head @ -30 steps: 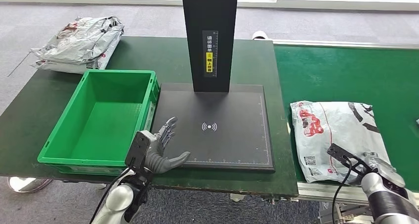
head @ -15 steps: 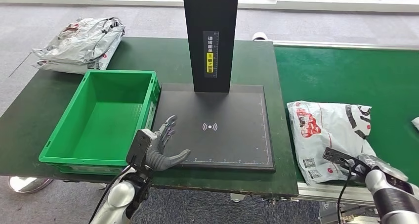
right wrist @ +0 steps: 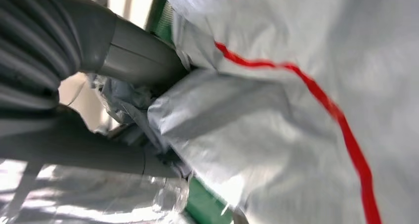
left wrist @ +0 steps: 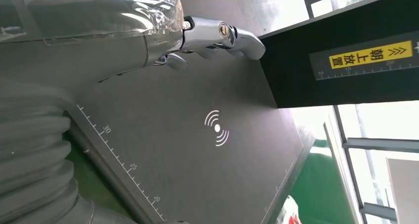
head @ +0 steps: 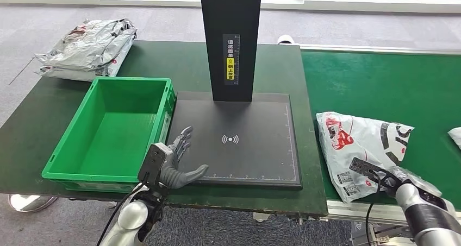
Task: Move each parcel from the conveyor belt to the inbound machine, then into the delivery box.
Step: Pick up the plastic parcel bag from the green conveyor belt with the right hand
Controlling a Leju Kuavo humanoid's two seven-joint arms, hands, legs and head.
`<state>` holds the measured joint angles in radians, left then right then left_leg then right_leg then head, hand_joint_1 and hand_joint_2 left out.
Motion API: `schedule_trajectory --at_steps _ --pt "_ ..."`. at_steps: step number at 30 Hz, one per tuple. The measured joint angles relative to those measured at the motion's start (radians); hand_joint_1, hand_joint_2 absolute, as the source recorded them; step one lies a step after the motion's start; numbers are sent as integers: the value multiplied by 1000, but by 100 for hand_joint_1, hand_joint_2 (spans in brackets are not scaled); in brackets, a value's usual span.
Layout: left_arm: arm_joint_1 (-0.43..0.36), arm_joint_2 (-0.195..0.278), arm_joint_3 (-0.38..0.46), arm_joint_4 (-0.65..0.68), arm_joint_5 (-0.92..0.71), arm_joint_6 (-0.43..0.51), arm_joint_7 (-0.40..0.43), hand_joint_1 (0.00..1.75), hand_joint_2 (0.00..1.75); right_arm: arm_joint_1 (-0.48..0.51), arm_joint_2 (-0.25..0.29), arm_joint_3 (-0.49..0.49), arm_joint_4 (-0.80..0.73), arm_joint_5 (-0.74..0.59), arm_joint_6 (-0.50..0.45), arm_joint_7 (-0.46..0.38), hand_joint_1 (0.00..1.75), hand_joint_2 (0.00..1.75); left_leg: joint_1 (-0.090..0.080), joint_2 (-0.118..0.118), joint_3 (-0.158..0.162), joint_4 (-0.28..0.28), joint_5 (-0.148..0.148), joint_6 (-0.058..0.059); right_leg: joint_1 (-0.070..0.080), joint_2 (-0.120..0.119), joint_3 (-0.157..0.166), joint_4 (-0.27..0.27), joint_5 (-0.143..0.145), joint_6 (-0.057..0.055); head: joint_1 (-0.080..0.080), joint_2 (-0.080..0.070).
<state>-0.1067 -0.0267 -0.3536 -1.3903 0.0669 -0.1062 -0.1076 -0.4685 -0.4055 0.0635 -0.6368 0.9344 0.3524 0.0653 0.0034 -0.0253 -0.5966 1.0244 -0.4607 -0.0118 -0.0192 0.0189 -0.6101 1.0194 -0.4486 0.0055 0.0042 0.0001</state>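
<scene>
Pinching the white poly-bag parcel (head: 363, 146) on the conveyor belt (head: 380, 83), the right hand (head: 388, 180) must lift it onto the scanner pad (head: 239, 143); left hand (head: 176, 162) hovers, fingers spread.

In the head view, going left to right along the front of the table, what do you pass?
Green delivery box → left hand → black scanner plate of the inbound machine → white parcel on the conveyor belt → right hand.

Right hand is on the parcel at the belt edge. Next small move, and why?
Probably lift the parcel and carry it left to the scanner pad. The right robot hand grips its near corner, the pad lies bare, and the left robot hand rests open at its edge.
</scene>
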Motion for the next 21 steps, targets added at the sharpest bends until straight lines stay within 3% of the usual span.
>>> schedule_trajectory --at_steps 3,7,10,12,21 --pt "21 1 0 -35 -9 12 5 0 175 -10 43 -28 -14 -202 -8 -33 175 175 0 1 0 0 0 0 0 1 -1 0 0 0 0 0" --pt "46 0 0 -69 -22 37 3 0 175 -13 113 -135 -80 -669 48 -118 175 175 0 0 0 0 0 -1 0 1 -1 0 0 0 0 0" --pt "63 -2 0 -86 -32 60 -3 0 175 -10 167 -212 -158 -1016 3 -105 175 175 1 -2 0 0 1 -1 0 0 -1 0 0 0 0 0" --pt "69 -2 0 -91 -35 68 -6 0 175 1 193 -228 -222 -1165 -31 -98 175 175 1 -2 0 0 1 -1 0 -1 -1 0 0 0 0 0" --pt "74 -3 0 -93 -56 88 -19 0 175 72 260 -225 -457 -1370 -96 -135 175 175 1 -2 -2 0 1 -1 -1 -1 -3 0 0 0 0 0"
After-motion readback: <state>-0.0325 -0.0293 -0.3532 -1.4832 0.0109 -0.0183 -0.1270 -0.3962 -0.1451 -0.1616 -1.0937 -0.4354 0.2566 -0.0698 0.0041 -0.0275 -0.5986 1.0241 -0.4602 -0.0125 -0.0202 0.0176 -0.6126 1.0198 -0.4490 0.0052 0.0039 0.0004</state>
